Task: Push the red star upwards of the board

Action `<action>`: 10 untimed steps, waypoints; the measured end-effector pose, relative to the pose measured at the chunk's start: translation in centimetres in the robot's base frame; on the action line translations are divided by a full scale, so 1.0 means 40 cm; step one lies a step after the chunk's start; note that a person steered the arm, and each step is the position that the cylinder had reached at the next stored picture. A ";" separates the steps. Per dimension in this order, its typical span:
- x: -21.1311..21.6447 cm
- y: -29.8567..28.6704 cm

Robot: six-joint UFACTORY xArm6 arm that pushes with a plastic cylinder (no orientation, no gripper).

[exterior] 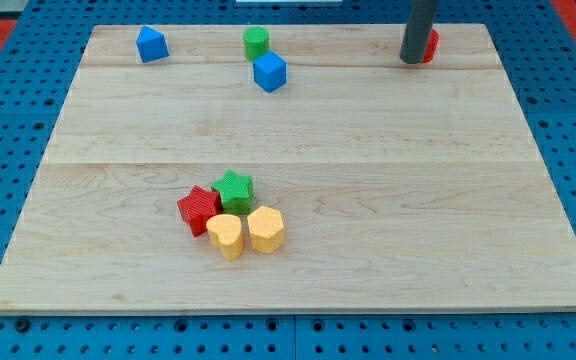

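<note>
my tip point(412, 60): no jaws, far right | red star point(198, 209): near cluster of 4 | approach from its near side, push far, avoid green star point(234, 187)

Bright even overhead light, soft short shadows under blocks, sharp focus, no glare.

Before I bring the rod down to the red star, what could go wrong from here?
1. The red star block sits touching the green star block and a yellow block; pushing it towards the view's top would likely drag the green star along.
2. My tip rests at the view's top right against another red block, so pulling away could nudge that one.
3. The blue cube lies up ahead near the top.
</note>
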State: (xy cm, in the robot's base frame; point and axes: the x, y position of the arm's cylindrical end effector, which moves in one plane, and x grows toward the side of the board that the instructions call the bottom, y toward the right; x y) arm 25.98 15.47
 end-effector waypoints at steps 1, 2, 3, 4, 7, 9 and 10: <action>0.019 -0.057; 0.043 -0.039; 0.043 -0.044; 0.043 -0.082; 0.048 -0.211; 0.054 -0.258; -0.054 -0.270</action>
State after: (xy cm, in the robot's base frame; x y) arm 23.81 4.68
